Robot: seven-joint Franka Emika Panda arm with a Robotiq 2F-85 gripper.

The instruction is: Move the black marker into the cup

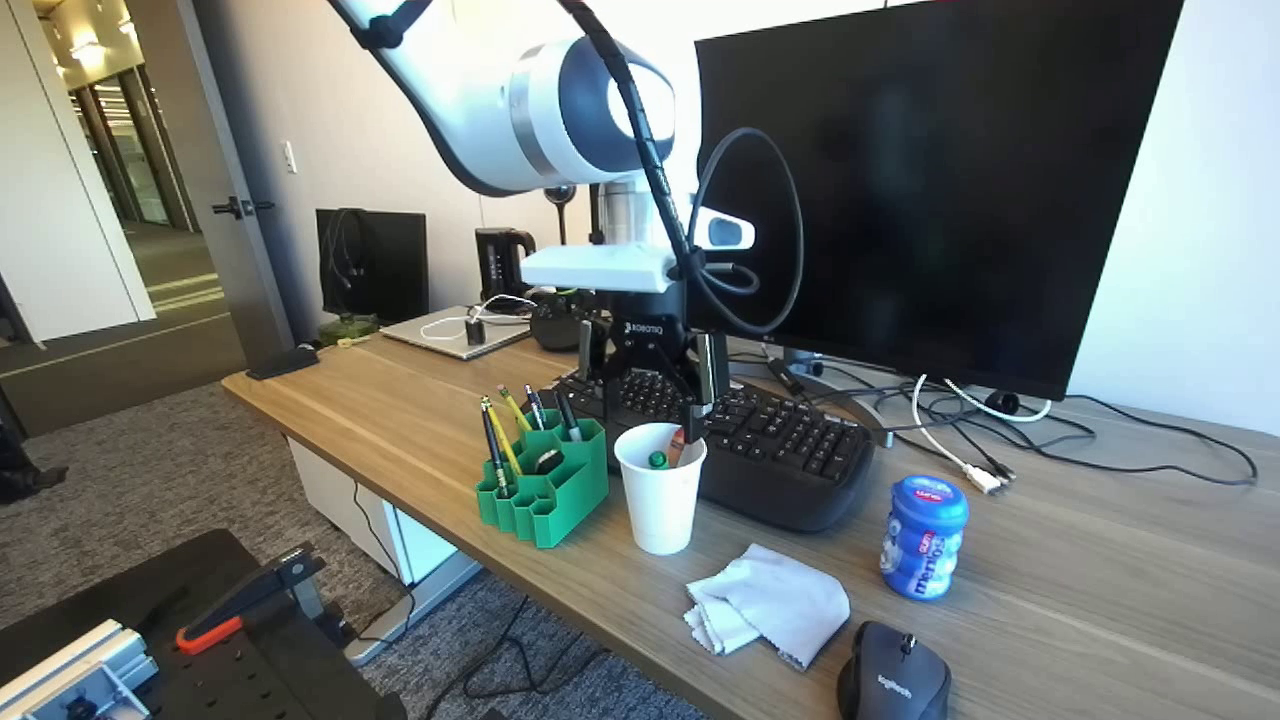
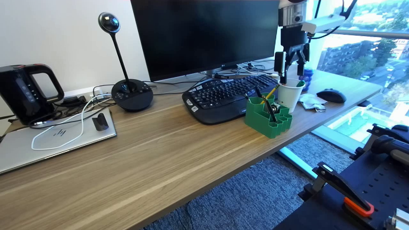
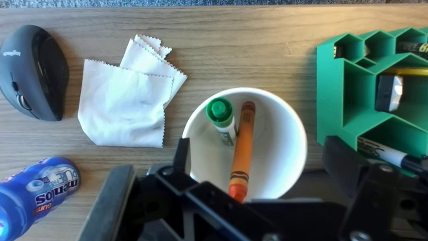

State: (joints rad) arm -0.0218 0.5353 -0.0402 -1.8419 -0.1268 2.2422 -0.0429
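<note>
The white paper cup [image 1: 662, 510] stands upright on the desk, and also shows in the wrist view [image 3: 279, 144]. It holds a green-ended marker [image 3: 220, 115] and an orange crayon [image 3: 244, 144]. My gripper [image 1: 652, 415] is open and empty, pointing down just above the cup and keyboard. In the wrist view its fingers [image 3: 259, 150] are spread at either side of the cup. A black-capped Sharpie [image 3: 384, 150] sits in the green organizer [image 3: 329, 100] beside the cup. Another dark marker [image 3: 409, 47] is in the organizer; I cannot tell which is the task's black marker.
A black keyboard [image 1: 780, 440] lies behind the cup, before a large monitor [image 1: 930, 190]. A white cloth [image 1: 775, 600], blue gum can [image 1: 925, 540] and mouse [image 1: 900, 675] are near the cup. The desk's front edge is close to the cup and organizer.
</note>
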